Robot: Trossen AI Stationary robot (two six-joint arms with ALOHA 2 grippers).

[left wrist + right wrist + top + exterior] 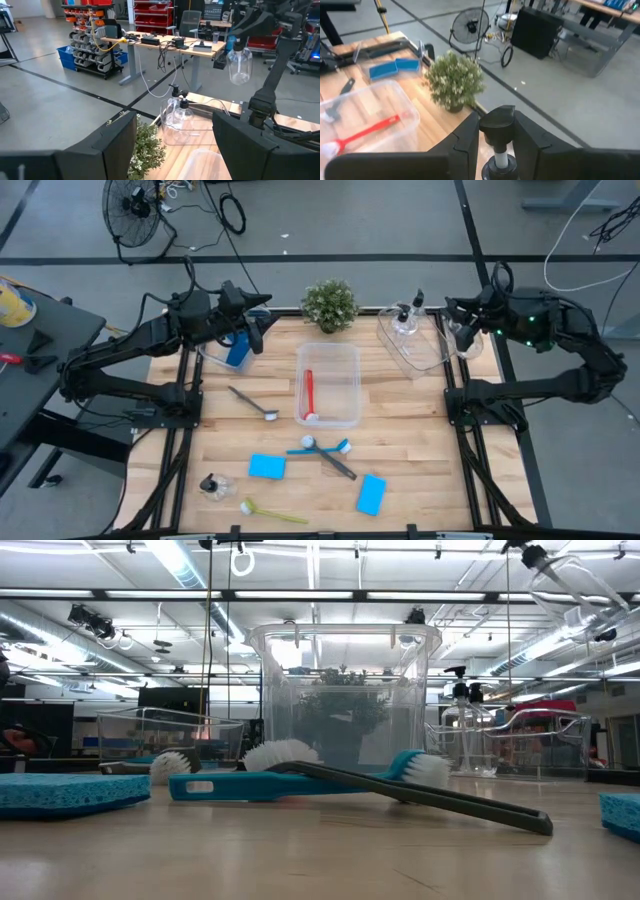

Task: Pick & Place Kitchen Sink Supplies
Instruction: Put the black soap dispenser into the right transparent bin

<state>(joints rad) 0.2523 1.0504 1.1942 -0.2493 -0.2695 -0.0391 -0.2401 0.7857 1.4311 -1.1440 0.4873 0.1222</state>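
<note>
My right gripper (497,116) is shut on a small clear bottle (239,64) with a black pump top, high over the right-hand clear bin (425,350), where two more bottles (177,112) stand. My left gripper (175,122) hovers open and holds nothing above the far-left bin (215,355), which holds blue sponges (395,67). A red brush (308,394) lies in the middle bin (345,370). On the table lie two blue sponges (266,467), a blue brush (322,447), two grey brushes (254,402), a yellow-green brush (273,513) and another bottle (213,485). My right gripper pinches the bottle's black pump top (498,125) between its two fingers, one on either side. The fingers (465,137) slant downward from the table's right side. The bottle's clear body (568,585) hangs tilted below the fingers, lifted clear of the bin and the table.
A small potted plant (329,304) stands at the table's far edge between the bins. The dark grey brush (430,795) lies crossed over the blue brush (260,785) near the table's middle. Bare wood shows to the left and right of the middle bin.
</note>
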